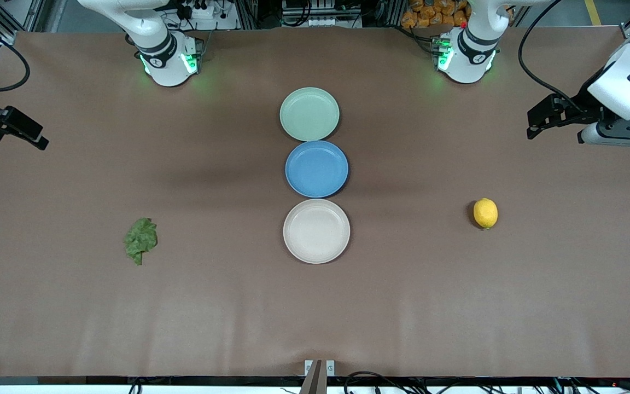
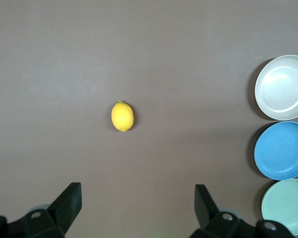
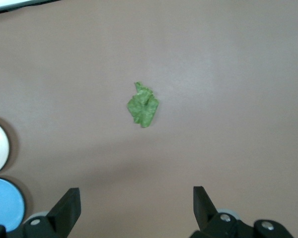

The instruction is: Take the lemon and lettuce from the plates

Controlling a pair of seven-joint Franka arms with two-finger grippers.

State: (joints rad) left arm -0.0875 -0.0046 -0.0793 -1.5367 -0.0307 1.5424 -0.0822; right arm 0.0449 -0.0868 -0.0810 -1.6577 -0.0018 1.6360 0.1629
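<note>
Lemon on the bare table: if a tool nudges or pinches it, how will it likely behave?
The lemon is a smooth oval lying on its side on the flat table, so a nudge would probably roll it. Its glossy, curved skin may let it slip from an off-centre pinch. It looks firm, likely keeping its shape when squeezed.

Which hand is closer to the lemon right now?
Left. The left hand hangs open over the table's left-arm end, above the lemon; the right hand waits open at the right-arm end.
</note>
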